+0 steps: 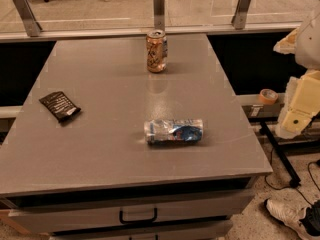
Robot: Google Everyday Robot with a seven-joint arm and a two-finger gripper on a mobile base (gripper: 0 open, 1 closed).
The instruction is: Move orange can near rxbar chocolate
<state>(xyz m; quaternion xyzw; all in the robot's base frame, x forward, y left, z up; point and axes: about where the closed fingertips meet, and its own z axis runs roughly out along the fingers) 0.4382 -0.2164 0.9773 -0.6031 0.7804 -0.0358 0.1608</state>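
Note:
The orange can (156, 51) stands upright at the far middle of the grey table (110, 144). The rxbar chocolate (59, 106), a flat dark wrapper with white print and a pale end, lies on the table's left side. The can and the bar are far apart. My gripper (299, 101) shows as pale cream parts at the right edge of the view, off the table and well to the right of the can. It holds nothing that I can see.
A crushed silver-and-blue can (174, 131) lies on its side in the middle front of the table. A tape roll (268, 96) sits on a ledge to the right. A shoe (287, 216) is on the floor at bottom right. A glass railing (159, 9) runs behind the table.

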